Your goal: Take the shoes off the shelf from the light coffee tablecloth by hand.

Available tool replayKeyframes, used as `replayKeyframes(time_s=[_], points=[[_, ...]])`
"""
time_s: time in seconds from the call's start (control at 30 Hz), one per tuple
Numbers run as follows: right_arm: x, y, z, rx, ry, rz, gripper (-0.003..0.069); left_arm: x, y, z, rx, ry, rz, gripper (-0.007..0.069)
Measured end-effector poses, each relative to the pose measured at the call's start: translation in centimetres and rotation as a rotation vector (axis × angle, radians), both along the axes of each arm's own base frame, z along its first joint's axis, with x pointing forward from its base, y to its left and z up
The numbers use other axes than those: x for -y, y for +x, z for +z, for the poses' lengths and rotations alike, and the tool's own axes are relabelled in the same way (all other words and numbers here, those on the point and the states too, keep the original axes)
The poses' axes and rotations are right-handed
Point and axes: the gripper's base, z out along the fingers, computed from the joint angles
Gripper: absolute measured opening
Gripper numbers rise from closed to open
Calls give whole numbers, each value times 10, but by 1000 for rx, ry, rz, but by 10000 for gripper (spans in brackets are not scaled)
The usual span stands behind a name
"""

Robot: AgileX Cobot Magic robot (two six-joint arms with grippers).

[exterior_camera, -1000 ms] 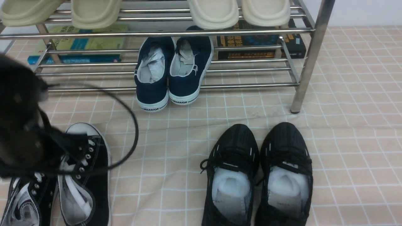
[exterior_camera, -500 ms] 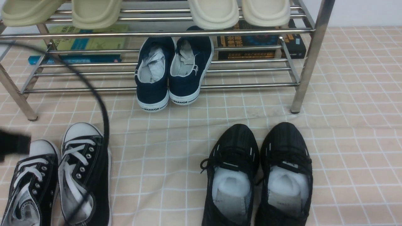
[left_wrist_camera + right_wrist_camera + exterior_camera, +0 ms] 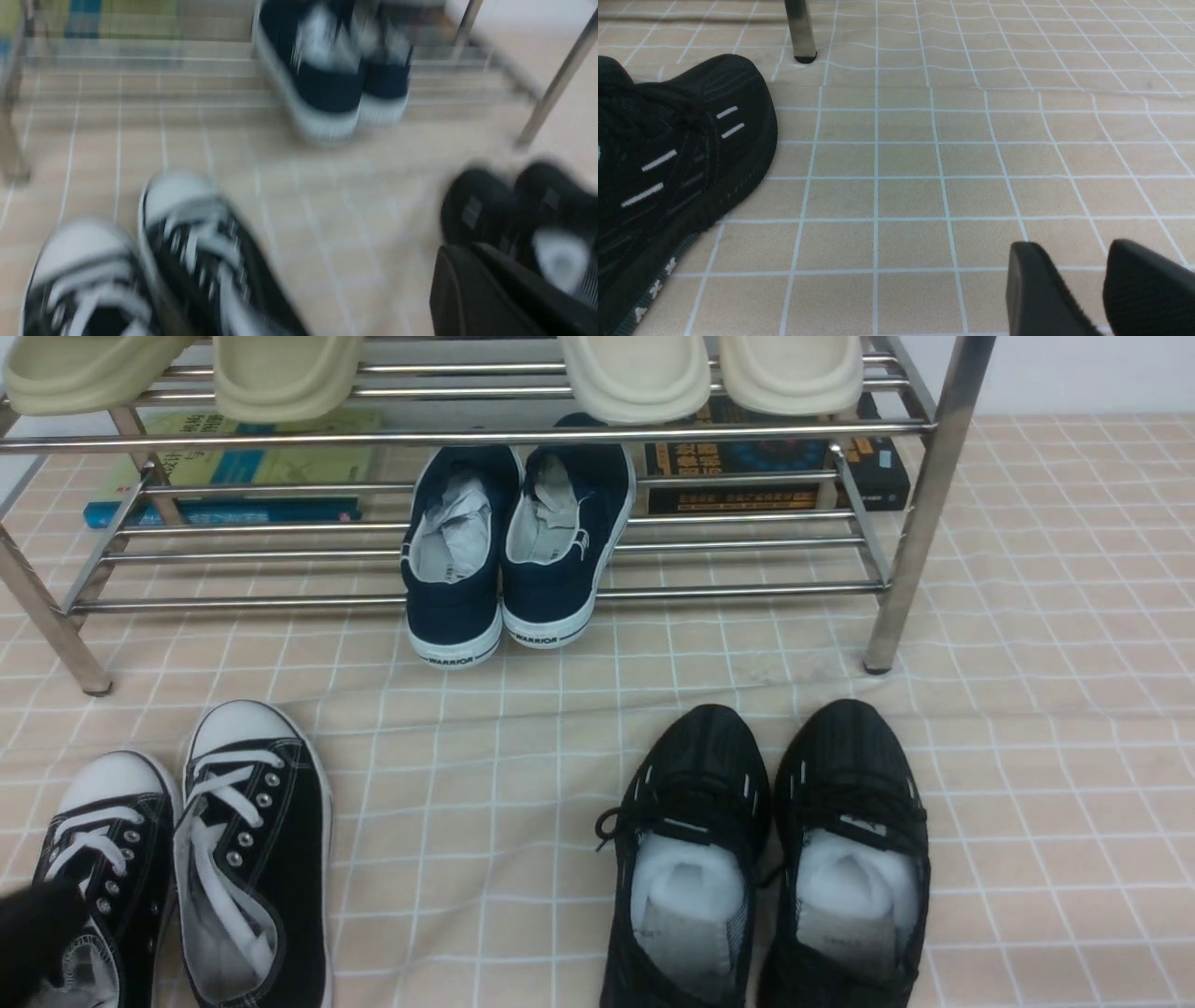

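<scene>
since a second ago the left arm and its dangling cable have pulled back off the shoes (image 3: 182, 859), and only a dark blur of the left gripper (image 3: 37, 933) shows at the near corner of the front view, over the heel of the outer sneaker. its jaws are pressed together with nothing between them (the wrist view is smeared, but the black fingers (image 3: 490, 294) lie closed). ahead of those jaws the black canvas pair sits side by side on the light coffee tablecloth (image 3: 485, 784), white toe caps pointing toward the shelf (image 3: 920, 504), clear of its bars. the navy slip-ons (image 3: 504, 551) rest on the lower tier, farther off. the right gripper (image 3: 1099, 289) hovers low over bare cloth, jaws parted and empty, with the black mesh shoes (image 3: 770, 859) off to its side, not touching.
</scene>
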Motion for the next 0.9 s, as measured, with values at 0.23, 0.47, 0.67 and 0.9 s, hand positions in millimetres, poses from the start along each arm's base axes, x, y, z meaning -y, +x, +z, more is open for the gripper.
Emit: replayKeyframes(time_s=[0.23,0.47,0.67,0.9], points=[[0,0,0,0,0,0,240,0,-2,-3,114,-43,-4,20],[0,0,0,0,0,0,240,-1,-1,-3,125,-28,1,22],[0,0,0,0,0,0,240,0,2,-15,105,-7,2,35],[0,0,0,0,0,0,240,-2,16,-84,-51,55,131,43]])
